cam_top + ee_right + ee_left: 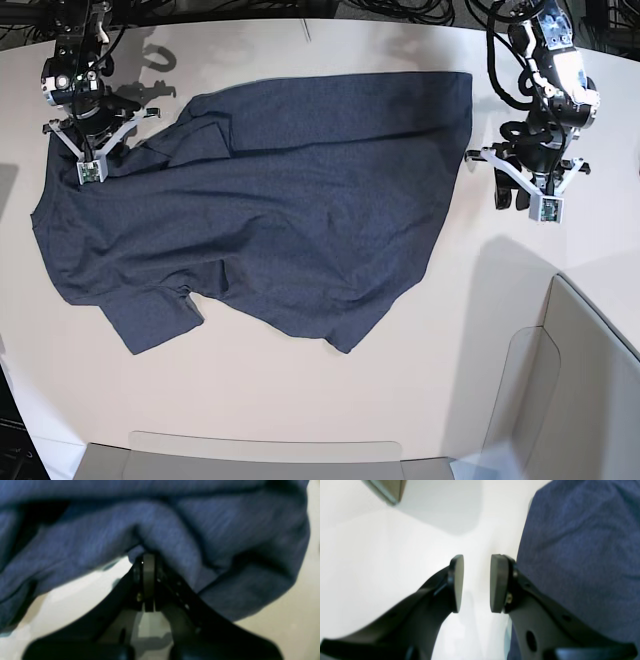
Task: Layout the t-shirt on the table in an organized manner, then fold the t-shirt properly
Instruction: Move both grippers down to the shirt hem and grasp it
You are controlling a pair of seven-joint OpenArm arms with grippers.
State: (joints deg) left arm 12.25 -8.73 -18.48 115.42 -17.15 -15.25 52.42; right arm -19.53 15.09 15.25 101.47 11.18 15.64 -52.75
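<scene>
The shirt (270, 200) lies spread over the middle and left of the table (330, 400) in the base view, rumpled, with one sleeve sticking out at the lower left and a straighter edge running down the right side near the top.

At the upper left of that view the right gripper (100, 150) sits on the shirt's bunched corner. In its wrist view the right gripper's (147, 562) pads are pressed together at centre frame with a fold of the blue cloth (160, 530) pinched at their tips; the fabric drapes away on both sides and fills the top of the frame, the pale table (287, 620) showing below.

At the upper right of the base view the left gripper (515, 190) stands over bare table just beside the shirt's right edge, not touching it as far as I can see. Its wrist view shows the left gripper (477, 582) with a moderate gap between the pads and nothing in it, the shirt (582, 555) filling the right side of the frame and white table (382, 567) the left. A grey-beige bin wall (590, 370) rises at the lower right of the base view.
</scene>
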